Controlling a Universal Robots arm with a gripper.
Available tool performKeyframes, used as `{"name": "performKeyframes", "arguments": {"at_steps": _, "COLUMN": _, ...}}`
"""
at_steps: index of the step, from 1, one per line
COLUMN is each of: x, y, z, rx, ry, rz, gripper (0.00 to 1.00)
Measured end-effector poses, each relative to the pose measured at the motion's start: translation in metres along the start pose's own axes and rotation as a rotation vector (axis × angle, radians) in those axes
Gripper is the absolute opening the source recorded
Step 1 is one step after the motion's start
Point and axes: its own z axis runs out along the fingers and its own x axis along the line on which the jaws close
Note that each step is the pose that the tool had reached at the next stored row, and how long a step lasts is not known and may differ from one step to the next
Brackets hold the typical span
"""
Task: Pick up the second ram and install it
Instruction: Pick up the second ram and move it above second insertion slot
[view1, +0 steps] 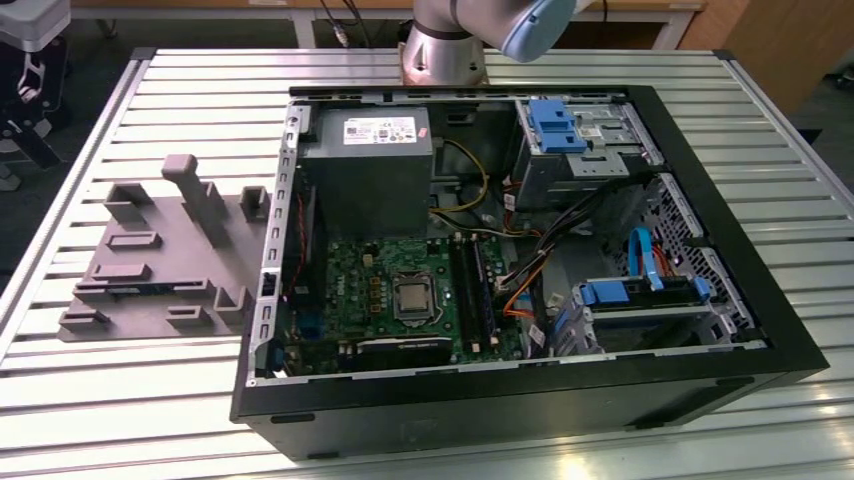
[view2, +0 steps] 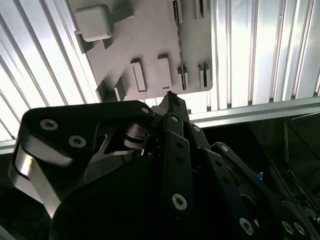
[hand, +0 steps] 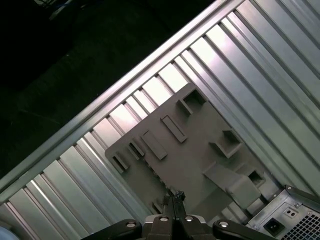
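Seemingly, the second ram (view2: 177, 35) is seen as a thin dark strip lodged edge-on in the grey fixture (view2: 150, 40), which is set on the counter (view1: 160, 400) at the exterior view's left of the open computer case (view1: 534, 400). The hand (view2: 170, 97) is held well above the fixture, its fingers pressed together on nothing. Pick-up and installation are judged not yet done.

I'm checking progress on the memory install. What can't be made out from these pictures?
Memory slots: in the exterior view, too small and dark to tell whether a stick is seated.
Arm: cut off by the exterior view's top edge.
Grey fixture: in the second wrist view the gripper hides part of its edge; whether the second ram sits in it cannot be told.
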Motion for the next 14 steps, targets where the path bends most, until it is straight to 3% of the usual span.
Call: {"name": "performKeyframes", "arguments": {"at_steps": 14, "x": 0.0, "y": 0.0, "z": 0.0, "rx": -0.0006, "ry": 0.0013, "rz": -0.029, "gripper": 0.11}}
